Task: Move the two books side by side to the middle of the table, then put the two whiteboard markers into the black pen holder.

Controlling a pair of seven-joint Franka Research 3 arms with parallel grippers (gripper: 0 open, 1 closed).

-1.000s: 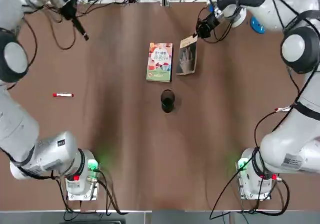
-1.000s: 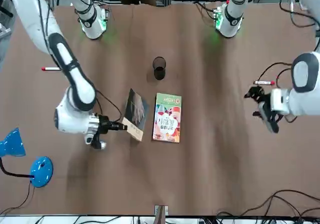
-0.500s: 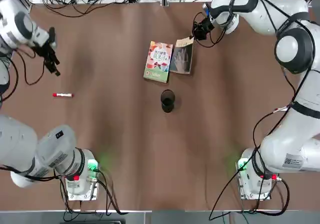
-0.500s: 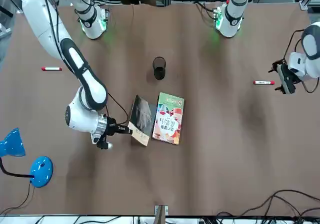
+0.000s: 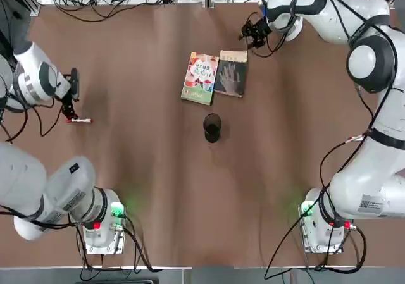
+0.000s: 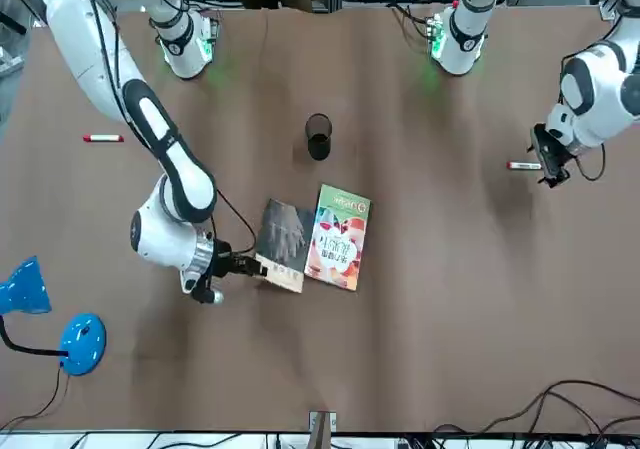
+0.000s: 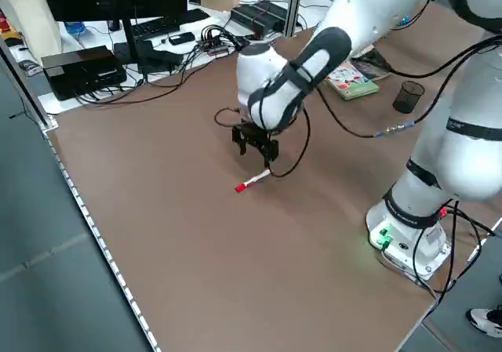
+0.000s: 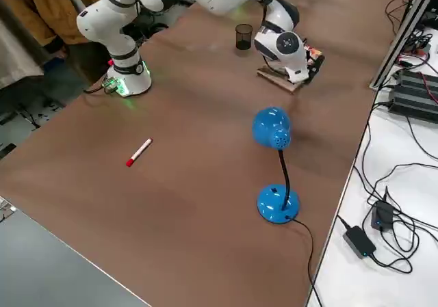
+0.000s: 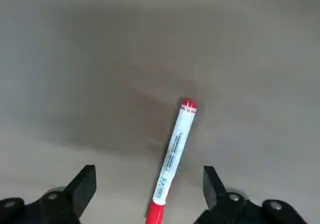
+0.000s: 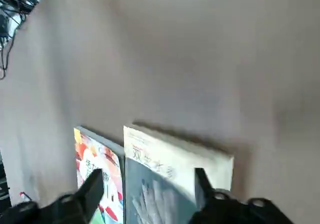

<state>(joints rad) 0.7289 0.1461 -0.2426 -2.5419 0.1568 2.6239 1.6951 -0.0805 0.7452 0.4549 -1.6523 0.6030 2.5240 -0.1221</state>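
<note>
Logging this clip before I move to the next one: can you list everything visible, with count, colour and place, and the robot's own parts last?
books: 2, one green-white-orange, one dark grey with tan band, flat side by side mid-table toward the far edge.
black pen holder: 1, black, upright just in front of the books.
whiteboard markers: 2, white with red caps, one lying on each side of the table, the other at.
lamp: 1, blue, far corner on the robot's right.
table: 1, brown.
cables: many, black, beyond the far edge.
left gripper: fingers open, above the left-side marker.
right gripper: open, at the grey book's far edge.
</note>
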